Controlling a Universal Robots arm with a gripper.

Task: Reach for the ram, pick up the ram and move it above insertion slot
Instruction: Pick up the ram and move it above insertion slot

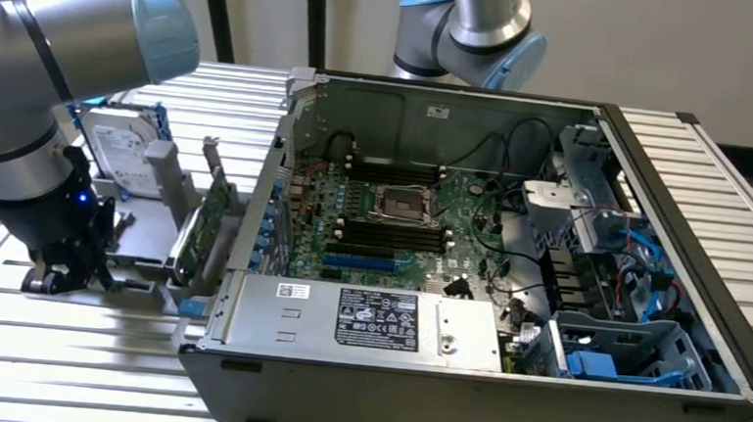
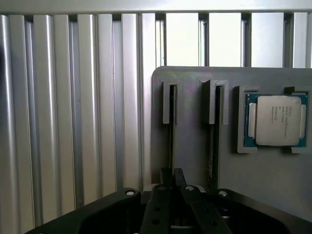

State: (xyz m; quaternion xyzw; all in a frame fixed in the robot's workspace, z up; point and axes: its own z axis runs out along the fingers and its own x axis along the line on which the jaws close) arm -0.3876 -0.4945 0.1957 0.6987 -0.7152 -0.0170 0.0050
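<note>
Two thin sticks stood on edge in a gray holder (image 2: 195, 80) in the wrist view. The fingers (image 2: 181, 181) were narrow, pinching the ram (image 2: 171, 139) in its slot, with a processor (image 2: 278, 120) near. The exterior view showed an open computer case (image 1: 471, 384) on the slatted counter (image 1: 81, 350), with an upright card (image 1: 206, 225) between arm and case.

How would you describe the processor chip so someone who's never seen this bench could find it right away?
On the slatted aluminium table lies a flat gray holder plate. Beside its two long narrow slots is a square recess, and the processor sits in it. It is the only square part there: a silver lid with fine print, framed by a blue-green edge.
</note>
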